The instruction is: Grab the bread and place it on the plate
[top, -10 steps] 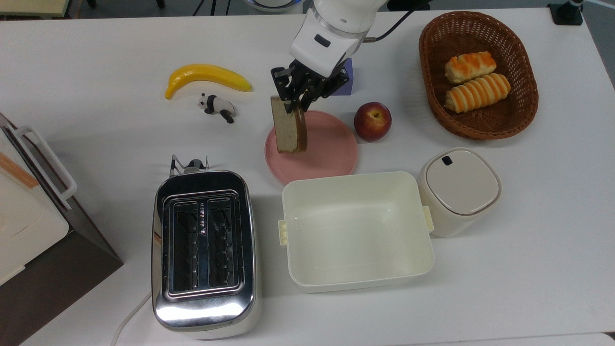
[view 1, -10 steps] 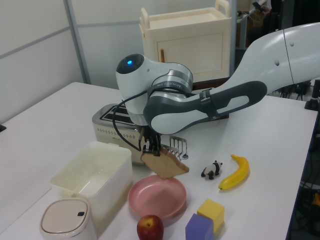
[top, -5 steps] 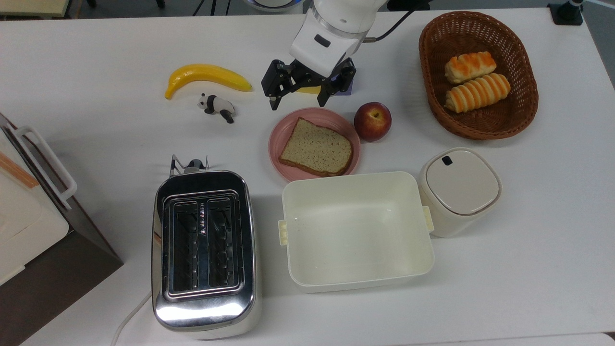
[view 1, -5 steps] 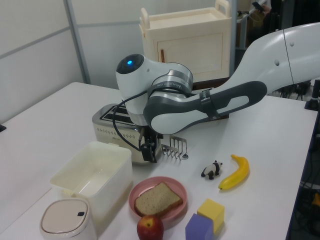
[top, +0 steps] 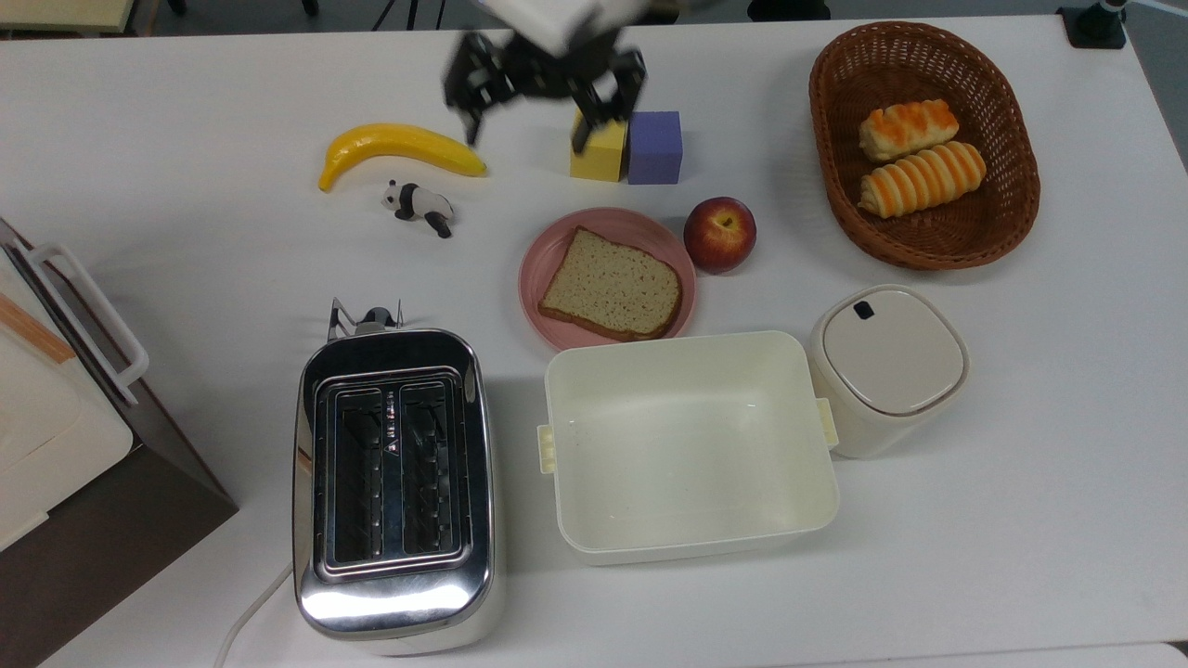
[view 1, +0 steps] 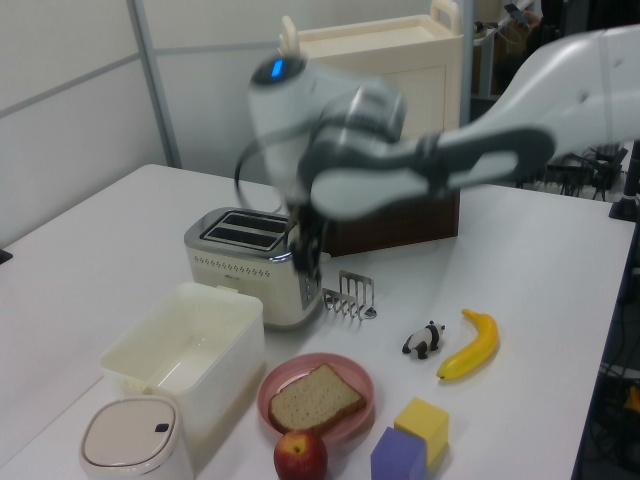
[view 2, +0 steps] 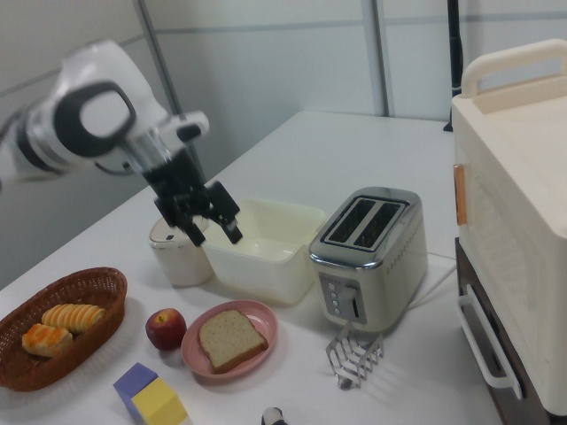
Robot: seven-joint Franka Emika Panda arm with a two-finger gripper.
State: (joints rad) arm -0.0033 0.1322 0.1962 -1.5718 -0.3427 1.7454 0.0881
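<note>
On the plate lies the bread, flat, mid-worktop in top view. Hand at plate's 11 o'clock, fingers apart, empty; apple at 2 o'clock.

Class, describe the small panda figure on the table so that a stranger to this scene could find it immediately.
Start at the yellow banana toward the top view's upper left. Just below it, on the bare table, lies the panda figure. It is the black-and-white thing there, far smaller than the banana.
</note>
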